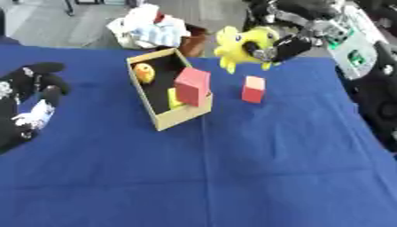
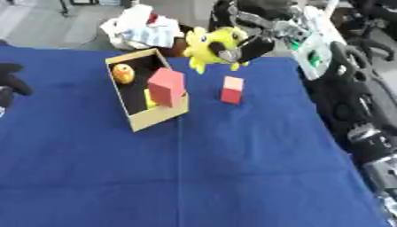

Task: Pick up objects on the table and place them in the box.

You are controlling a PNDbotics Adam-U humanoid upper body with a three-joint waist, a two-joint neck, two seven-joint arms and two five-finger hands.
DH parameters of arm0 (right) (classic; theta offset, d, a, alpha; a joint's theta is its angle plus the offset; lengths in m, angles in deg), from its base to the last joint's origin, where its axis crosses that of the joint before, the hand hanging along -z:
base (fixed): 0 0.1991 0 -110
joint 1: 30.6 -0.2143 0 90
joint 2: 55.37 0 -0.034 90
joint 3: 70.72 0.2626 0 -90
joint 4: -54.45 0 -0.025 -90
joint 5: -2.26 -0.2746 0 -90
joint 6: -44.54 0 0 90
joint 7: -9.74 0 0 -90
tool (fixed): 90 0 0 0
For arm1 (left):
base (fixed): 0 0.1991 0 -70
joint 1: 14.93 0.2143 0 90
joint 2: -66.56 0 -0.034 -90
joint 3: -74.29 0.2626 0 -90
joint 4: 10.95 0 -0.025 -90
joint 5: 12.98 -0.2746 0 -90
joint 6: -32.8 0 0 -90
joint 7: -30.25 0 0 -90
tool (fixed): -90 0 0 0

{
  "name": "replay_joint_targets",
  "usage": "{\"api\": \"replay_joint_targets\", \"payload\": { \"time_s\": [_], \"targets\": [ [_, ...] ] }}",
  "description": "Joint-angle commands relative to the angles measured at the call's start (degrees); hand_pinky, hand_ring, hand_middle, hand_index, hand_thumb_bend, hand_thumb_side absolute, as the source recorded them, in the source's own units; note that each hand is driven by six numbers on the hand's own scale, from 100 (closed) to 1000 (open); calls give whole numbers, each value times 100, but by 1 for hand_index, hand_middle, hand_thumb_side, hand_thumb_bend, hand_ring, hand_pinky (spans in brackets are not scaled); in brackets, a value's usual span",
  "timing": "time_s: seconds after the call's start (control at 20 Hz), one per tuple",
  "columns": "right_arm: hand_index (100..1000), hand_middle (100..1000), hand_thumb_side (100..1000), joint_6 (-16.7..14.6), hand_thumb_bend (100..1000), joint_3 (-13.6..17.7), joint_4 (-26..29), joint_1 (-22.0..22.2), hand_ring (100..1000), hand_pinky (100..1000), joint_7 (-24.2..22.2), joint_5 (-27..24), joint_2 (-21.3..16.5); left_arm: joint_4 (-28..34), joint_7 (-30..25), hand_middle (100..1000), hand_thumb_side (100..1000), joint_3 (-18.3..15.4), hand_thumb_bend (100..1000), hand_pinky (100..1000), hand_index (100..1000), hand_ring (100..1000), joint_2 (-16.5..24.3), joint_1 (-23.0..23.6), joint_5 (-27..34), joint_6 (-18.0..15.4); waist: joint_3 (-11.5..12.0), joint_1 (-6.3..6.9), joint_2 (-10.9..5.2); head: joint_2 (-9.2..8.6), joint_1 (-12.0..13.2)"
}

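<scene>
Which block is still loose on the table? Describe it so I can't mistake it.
Start at the open cardboard box on the blue table. To its right, apart from it, a small red block stands upright on the cloth. Unlike the bigger red block leaning in the box, it stands alone.

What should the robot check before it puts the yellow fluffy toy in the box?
1. Right hand curled round the yellow plush toy: ok.
2. Toy lifted off the blue table: ok.
3. Toy over the box: not ok, it hangs beside the far corner.
4. Room in the box: cannot tell; a red block and a small orange toy sit inside.
5. Left hand clear of the box: ok.
</scene>
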Motion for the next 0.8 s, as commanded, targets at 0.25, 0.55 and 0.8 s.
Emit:
{"api": "replay_joint_targets", "payload": {
  "time_s": [0.25,0.55,0.8],
  "targets": [
    [335,278,162,440,100,633,-658,-376,461,578,802,1218,376,141,-99,604,618,86,100,832,875,681,-284,-289,202,96,564,-98,-100,-226,-378],
    [383,311,163,928,100,1017,-1261,-397,479,589,1499,2239,723,129,-231,602,637,172,100,833,875,679,-504,-380,263,153,993,-113,-76,-297,-673],
    [468,375,150,1265,100,1177,-1517,-341,518,604,1915,2804,879,118,-289,601,646,206,100,833,875,679,-570,-406,267,172,1117,-111,-49,-312,-785]
  ]
}}
